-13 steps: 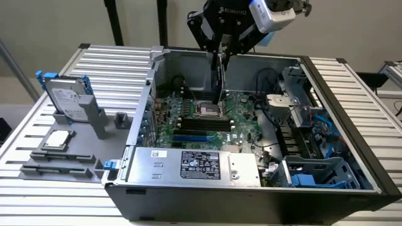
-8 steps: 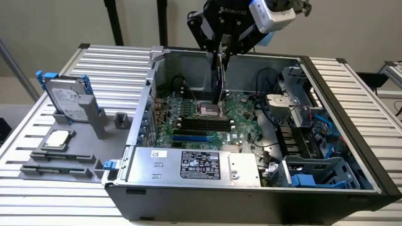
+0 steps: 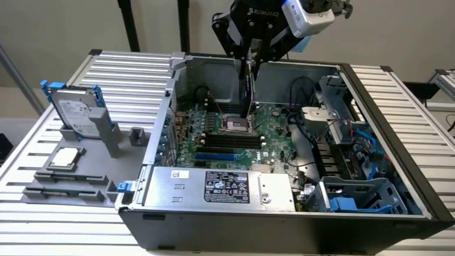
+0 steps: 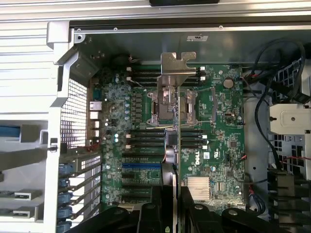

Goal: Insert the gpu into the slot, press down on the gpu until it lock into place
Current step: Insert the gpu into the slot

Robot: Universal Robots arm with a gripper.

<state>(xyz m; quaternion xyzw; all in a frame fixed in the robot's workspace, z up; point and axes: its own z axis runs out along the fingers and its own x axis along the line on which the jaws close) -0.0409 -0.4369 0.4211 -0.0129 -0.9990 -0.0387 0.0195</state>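
Observation:
My gripper [image 3: 250, 60] hangs over the open computer case and is shut on the gpu [image 3: 248, 93], a thin dark card that hangs upright, edge-on, above the motherboard. In the wrist view the gpu [image 4: 178, 145] shows as a narrow green edge with a silver bracket at its far end, running between my gripper's [image 4: 172, 206] black fingers. The card's lower end floats over the processor socket [image 3: 235, 126], apart from the board. The blue slot [image 3: 215, 157] lies bare, nearer the power supply; in the wrist view the slot [image 4: 141, 166] sits off to one side of the card.
A silver power-supply box [image 3: 220, 186] fills the case's near side. Black memory slots [image 3: 229, 141] lie between socket and slot. Cables [image 3: 313, 122] and a blue drive cage [image 3: 355, 198] crowd the exterior view's right. A hard drive [image 3: 74, 112] and a loose processor chip [image 3: 65, 157] stand outside on the exterior view's left.

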